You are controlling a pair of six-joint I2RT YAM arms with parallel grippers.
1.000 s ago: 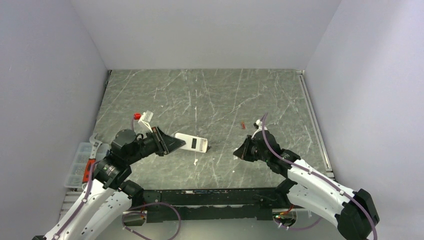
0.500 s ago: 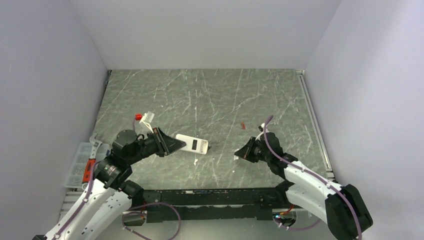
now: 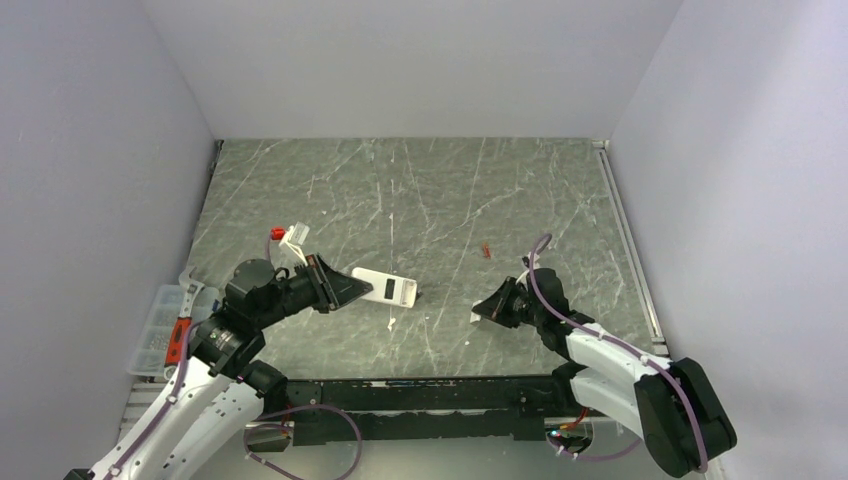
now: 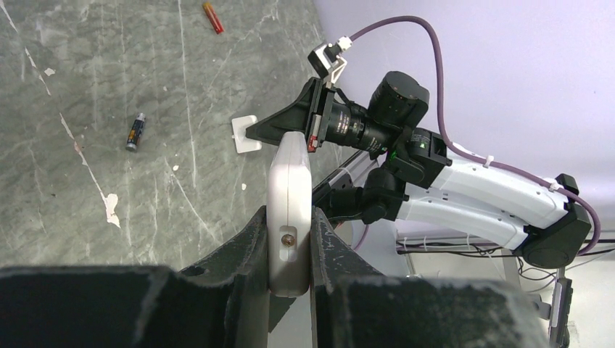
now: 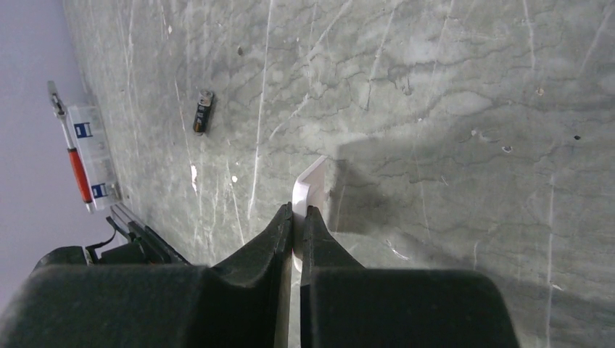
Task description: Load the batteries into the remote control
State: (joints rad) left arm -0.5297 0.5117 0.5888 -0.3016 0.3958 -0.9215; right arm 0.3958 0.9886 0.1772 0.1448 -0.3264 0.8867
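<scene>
Your left gripper clamps the remote control edge-on, probably to steady it for loading. Your right gripper pinches the white plastic piece at the table, likely clearing it aside.

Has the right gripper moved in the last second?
Yes. The right gripper has drawn slightly toward the near edge, away from the small red item.

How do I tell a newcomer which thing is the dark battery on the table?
On the grey marbled table, look near its middle, just past the free end of the white remote control that the left pincer holds. The dark battery lies loose there: a stubby dark cylinder, unlike the thin red-orange piece farther back or the flat white square piece in the right pincer.
</scene>
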